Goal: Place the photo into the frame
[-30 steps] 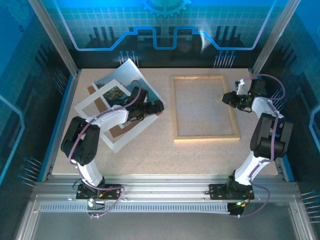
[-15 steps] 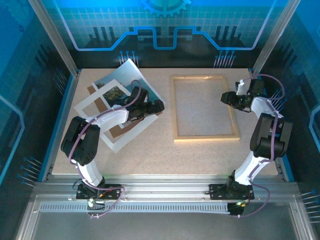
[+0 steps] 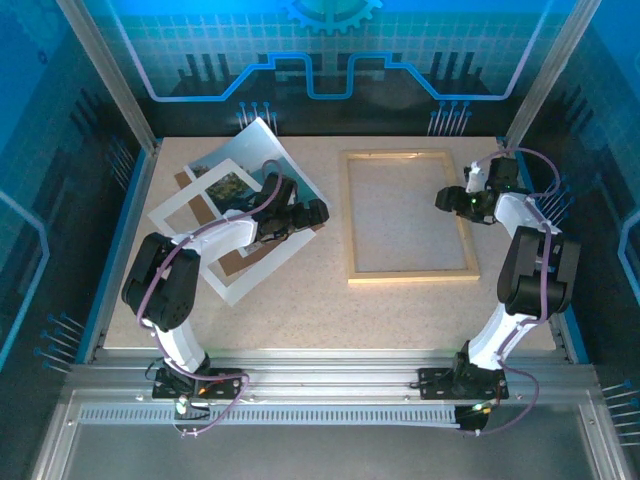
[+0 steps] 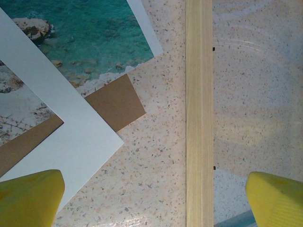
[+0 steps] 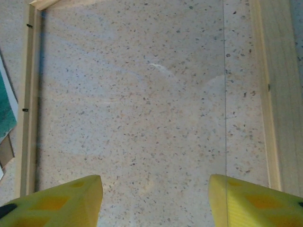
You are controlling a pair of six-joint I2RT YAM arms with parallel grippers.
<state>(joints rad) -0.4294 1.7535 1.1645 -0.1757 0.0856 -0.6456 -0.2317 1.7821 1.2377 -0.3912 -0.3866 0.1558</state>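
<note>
Right gripper (image 3: 443, 203) is shifting a little left, in over the frame's right rail, and its jaws are parting; your left arm is sitting as it was.

Top view: the frame (image 3: 410, 275) is lying flat at table centre-right, long axis running away from the arm bases. The photo (image 3: 262, 150) is lying tilted at far left, stacked with the white mat (image 3: 175, 210) and the brown backing board (image 3: 232, 262). You are hovering the left gripper (image 3: 318, 212) between that stack and the frame's left rail, so the left arm is the nearer one. The photo is lying to the gripper's left, the frame to its right.

Left wrist view: you are keeping the left gripper (image 4: 154, 198) spread wide, gripping nothing. The photo (image 4: 90, 33) is showing turquoise sea at upper left, partly under the mat (image 4: 80, 137), with a backing board (image 4: 116, 101) corner poking out. The frame (image 4: 199, 94) rail is running straight up the picture, just beside the stack, not touching.

Right wrist view: you are holding the right gripper (image 5: 154, 198) parted, nothing between the fingers, aimed down into the frame (image 5: 277, 94). No print is lying inside it. Speckled tabletop is showing through with a faint sheen, maybe a clear pane, can't tell. A sliver of the photo (image 5: 7, 109) is peeking in outside the left rail.
</note>
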